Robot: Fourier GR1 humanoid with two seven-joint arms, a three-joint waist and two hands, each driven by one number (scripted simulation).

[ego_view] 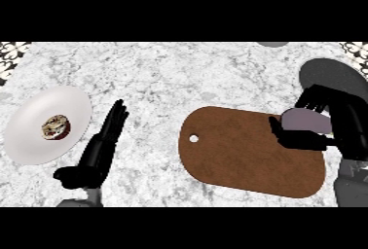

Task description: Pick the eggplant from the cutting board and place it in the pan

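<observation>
A brown cutting board (pixel 248 153) with a small hole lies on the marble counter at centre right. Over its right end, my right hand (pixel 345 124) is curled round a pale purple eggplant (pixel 305 120), thumb below and fingers above it. Whether the eggplant touches the board I cannot tell. A dark grey pan (pixel 332 74) sits just behind the hand at the far right; the hand hides part of it. My left hand (pixel 101 146) rests open at lower left, fingers straight and pointing away, holding nothing.
A white plate (pixel 32 131) at the left carries a small round brown pastry (pixel 55 127). Patterned tiles show at both back corners. A grey object peeks in at the top edge (pixel 273 44).
</observation>
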